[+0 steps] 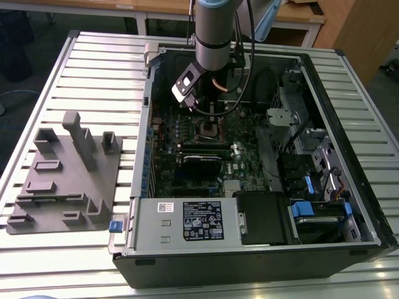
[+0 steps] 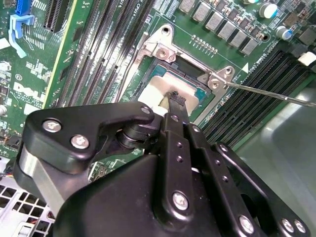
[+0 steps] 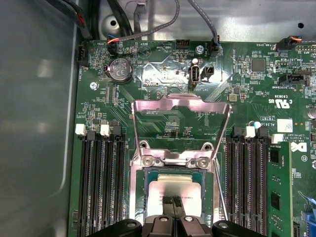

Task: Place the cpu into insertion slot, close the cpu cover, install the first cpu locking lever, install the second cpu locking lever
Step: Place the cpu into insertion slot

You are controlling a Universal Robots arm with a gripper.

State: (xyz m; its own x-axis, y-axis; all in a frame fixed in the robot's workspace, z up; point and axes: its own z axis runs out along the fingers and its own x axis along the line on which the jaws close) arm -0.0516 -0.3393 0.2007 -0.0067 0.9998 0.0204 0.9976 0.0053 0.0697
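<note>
An open computer case [image 1: 249, 261] lies on the slatted bench [image 1: 93, 68], with the arm [image 1: 212, 31] reaching down into it. Inside, on the green circuit board [image 3: 237, 79], the cpu cover [image 3: 182, 104] is swung back, off the insertion slot [image 2: 190, 66]. The cpu [image 3: 173, 187] lies flat in that slot, silvery top up. The pincer [image 3: 173, 201] is right over it, its fingers pressed together and pinching nothing, the tips touching the chip's top near one edge.
</note>
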